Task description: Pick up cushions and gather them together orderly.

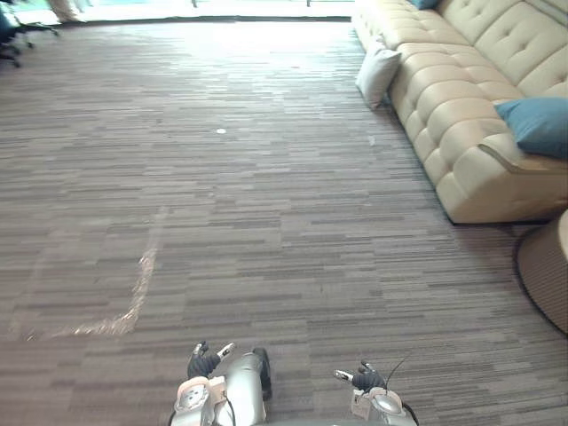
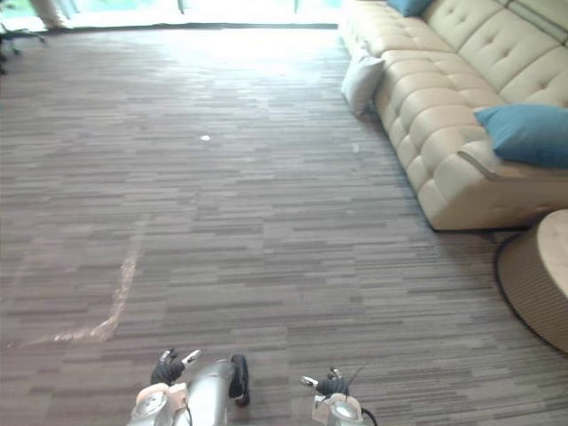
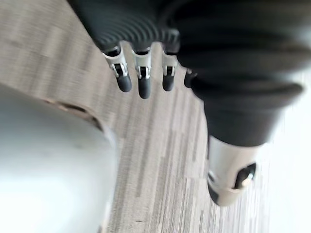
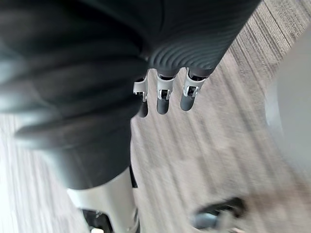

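LOUNGE FLOOR, CUSHIONS WAITING: A humanoid robot is standing on the grey striped carpet (image 1: 266, 222), facing a tidying job that, by the look of things, is not yet begun. Its left robot hand (image 1: 204, 362) and right robot hand (image 1: 364, 380) are hanging low at its sides. The wrist views are showing the fingers (image 3: 140, 85) of each one loose and straight, apart from the thumb and gripping nothing, with carpet beyond them.

The cushions are lying well apart from the robot, over to its right. A white cushion (image 1: 377, 75) is resting on the floor, leaning upright against the front of the beige tufted sofa (image 1: 444, 98), whose base is propping it up. A blue cushion (image 1: 537, 124) is sitting on the sofa's near end, and the corner of another blue cushion (image 1: 424, 3) is showing at the far end.

The robot hands are probably down and empty because nothing is within reach, so an approach is likely needed before any grasp. The white cushion, the one off the seat, looks like the natural first pick, with the sofa a likely place to gather all three. Being soft and bulky, it may call for a wide grip or both robot hands. A round woven stool (image 1: 546, 266) is standing just beside the sofa's near end and could be crowding the approach on that side.
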Robot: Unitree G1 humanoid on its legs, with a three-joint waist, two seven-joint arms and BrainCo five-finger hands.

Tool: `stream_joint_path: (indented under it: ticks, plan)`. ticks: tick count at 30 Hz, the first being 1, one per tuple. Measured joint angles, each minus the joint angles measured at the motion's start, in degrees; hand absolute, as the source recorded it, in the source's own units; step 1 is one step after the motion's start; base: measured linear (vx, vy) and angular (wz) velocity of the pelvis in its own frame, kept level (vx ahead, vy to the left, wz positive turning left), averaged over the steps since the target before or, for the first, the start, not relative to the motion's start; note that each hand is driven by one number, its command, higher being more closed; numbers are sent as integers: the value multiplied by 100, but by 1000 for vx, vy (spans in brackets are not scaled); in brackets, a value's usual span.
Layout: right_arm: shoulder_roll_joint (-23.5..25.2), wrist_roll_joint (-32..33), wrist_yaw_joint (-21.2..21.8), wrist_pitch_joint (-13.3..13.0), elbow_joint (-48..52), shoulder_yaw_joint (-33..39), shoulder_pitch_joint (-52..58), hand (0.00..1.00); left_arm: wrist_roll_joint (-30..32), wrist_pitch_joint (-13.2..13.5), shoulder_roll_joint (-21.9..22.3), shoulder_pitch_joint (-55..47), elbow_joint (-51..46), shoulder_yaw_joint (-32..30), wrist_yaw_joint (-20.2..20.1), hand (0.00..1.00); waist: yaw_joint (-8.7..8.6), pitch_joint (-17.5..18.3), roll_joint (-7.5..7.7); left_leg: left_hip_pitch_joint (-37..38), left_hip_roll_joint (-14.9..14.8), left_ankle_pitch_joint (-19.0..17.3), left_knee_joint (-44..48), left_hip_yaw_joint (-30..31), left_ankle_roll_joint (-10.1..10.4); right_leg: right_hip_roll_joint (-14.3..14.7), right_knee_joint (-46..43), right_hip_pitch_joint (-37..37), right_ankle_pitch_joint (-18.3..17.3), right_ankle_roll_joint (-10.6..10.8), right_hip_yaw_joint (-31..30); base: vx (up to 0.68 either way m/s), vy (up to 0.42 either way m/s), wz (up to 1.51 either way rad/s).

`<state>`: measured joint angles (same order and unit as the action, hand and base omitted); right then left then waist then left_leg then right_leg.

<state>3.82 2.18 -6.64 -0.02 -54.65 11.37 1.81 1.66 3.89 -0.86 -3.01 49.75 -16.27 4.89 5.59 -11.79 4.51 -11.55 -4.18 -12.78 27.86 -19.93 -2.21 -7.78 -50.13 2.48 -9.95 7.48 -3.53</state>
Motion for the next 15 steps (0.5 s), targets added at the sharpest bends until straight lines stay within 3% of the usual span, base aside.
stream_joint_path:
  ticks: [1,3,5,6,7,8,10,11,12,13,14,15]
  plan:
    - [-6,-1,1,-44,4,27,9,0,46,-72,-80,38,156,50,9,0,-58,-12,20,390,143,-189,-102,21,-4,-39,-765,-312,40,62,73,620,265,13]
    - [-29,-2,23,-73,134,66,69,0,54,-99,-85,62,253,120,20,0,-129,6,9,1113,265,-433,-423,118,12,-45,-1203,-703,-69,-63,439,615,166,33]
    - [-41,-4,76,-170,431,169,138,0,59,-88,-55,89,363,324,9,0,-267,15,-89,1922,319,-556,-1074,267,63,-81,-623,-1584,-439,-335,1387,630,113,49]
    - [-58,-3,86,-174,439,202,126,0,62,-90,-53,118,418,341,3,0,-278,10,-97,2036,330,-554,-1164,290,67,-90,-418,-1713,-485,-358,1522,599,79,38]
    - [-151,-3,107,-166,429,250,97,0,64,-105,-38,187,540,410,-6,0,-305,-9,-127,2417,370,-570,-1483,339,96,-89,422,-2034,-472,-406,1872,784,54,39]
    - [-230,-4,105,-159,424,321,92,0,75,-108,6,195,569,507,-13,0,-351,-36,-208,2814,379,-615,-1781,402,175,-9,1502,-2189,-234,-516,2182,817,34,50]
    - [-279,-26,98,-121,388,391,106,0,135,-99,70,158,583,578,-21,0,-437,-32,-272,3278,384,-730,-2075,577,376,217,2767,-2289,279,-713,2230,771,-37,58]
    - [-285,-1,101,-103,412,411,135,0,167,-95,81,104,595,599,-25,0,-535,-20,-290,3551,359,-822,-2058,717,523,336,2730,-2347,773,-1123,1990,851,-96,55]
    - [-286,-7,101,-104,423,390,135,0,168,-97,95,81,607,601,-27,0,-586,0,-321,3615,332,-822,-2043,794,524,360,2613,-2350,978,-1281,1935,1047,-149,46]
    - [-376,-56,108,-107,460,395,85,0,192,-104,217,35,654,598,-35,0,-593,98,-559,3616,106,-782,-1750,969,581,398,2072,-2441,638,-1393,1974,861,-166,26]
    - [-460,-133,109,-100,457,410,43,0,222,-98,336,70,653,593,-44,0,-578,97,-680,3277,-28,-622,-776,1132,716,431,1706,-2385,155,-1355,2057,680,-138,20]
    - [-489,-137,109,-99,457,410,37,0,224,-97,364,106,649,568,-47,0,-577,69,-729,3103,-86,-512,-323,1180,744,454,1675,-2312,29,-1344,2078,788,-180,8]
